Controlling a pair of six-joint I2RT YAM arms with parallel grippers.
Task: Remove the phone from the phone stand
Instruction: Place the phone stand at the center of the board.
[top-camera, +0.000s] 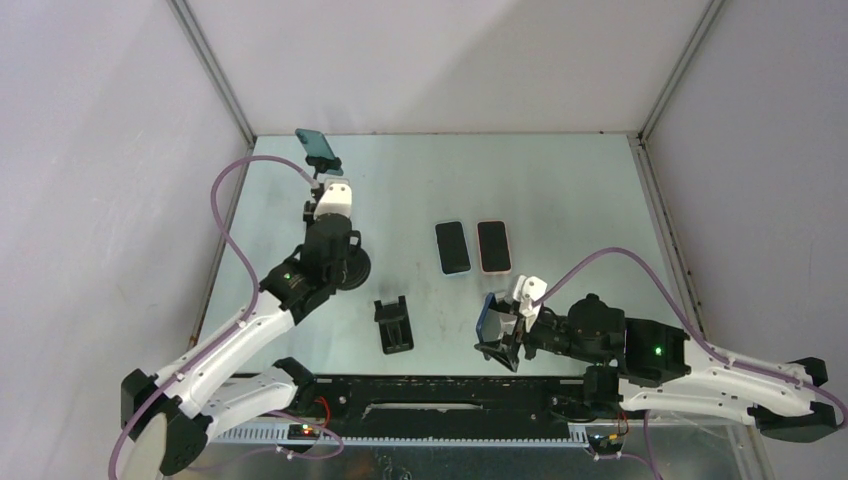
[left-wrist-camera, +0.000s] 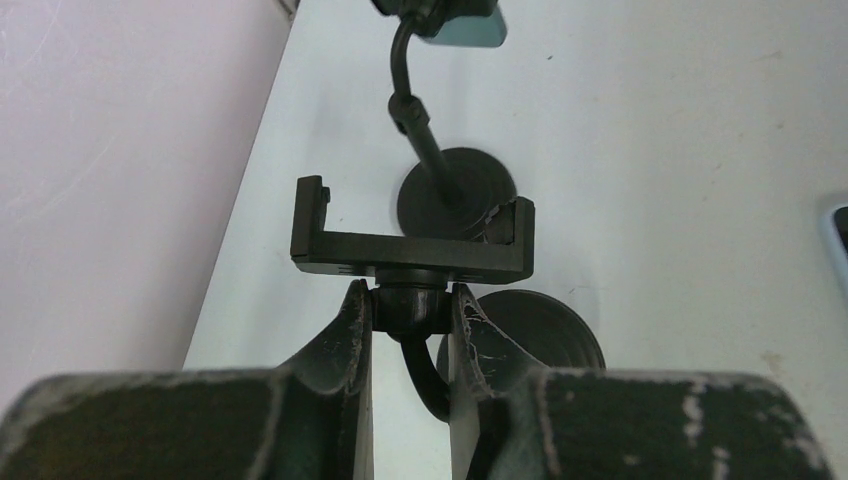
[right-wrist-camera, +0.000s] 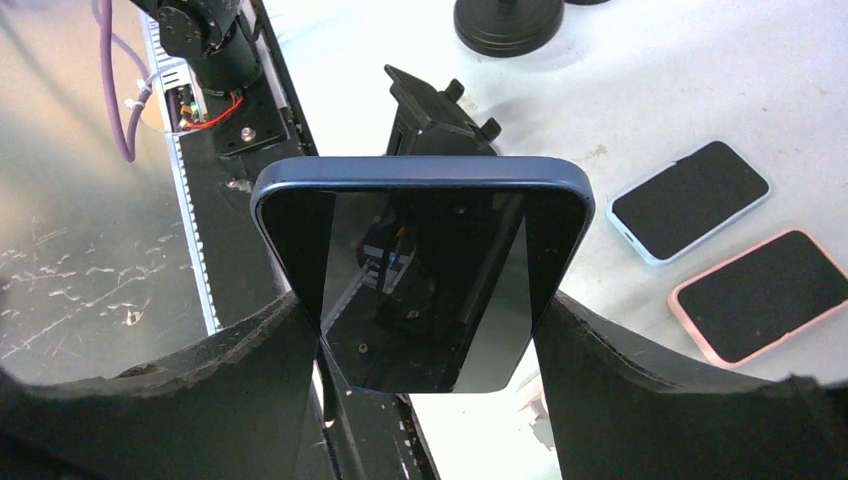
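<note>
Listing four phones and three stands on one tabletop (top-camera: 570, 190). Dark phone (right-wrist-camera: 420, 270): clamped across its width in the right gripper (right-wrist-camera: 425, 325), clear of every stand. Blue-rimmed phone (right-wrist-camera: 690, 200) and pink-rimmed phone (right-wrist-camera: 765, 295): flat, side by side, to that gripper's right. Folding stand (right-wrist-camera: 435, 110): just ahead of it. Cradle stand (left-wrist-camera: 412, 250): ball joint pinched by the left gripper (left-wrist-camera: 408, 305). Gooseneck stand (left-wrist-camera: 455, 195) carrying teal phone (left-wrist-camera: 450, 20): directly beyond. Wall (left-wrist-camera: 120, 170) and tabletop edge close on the left gripper's left, with bare tabletop to its right.

Teal phone (left-wrist-camera: 470, 30) partly beyond the top edge.
</note>
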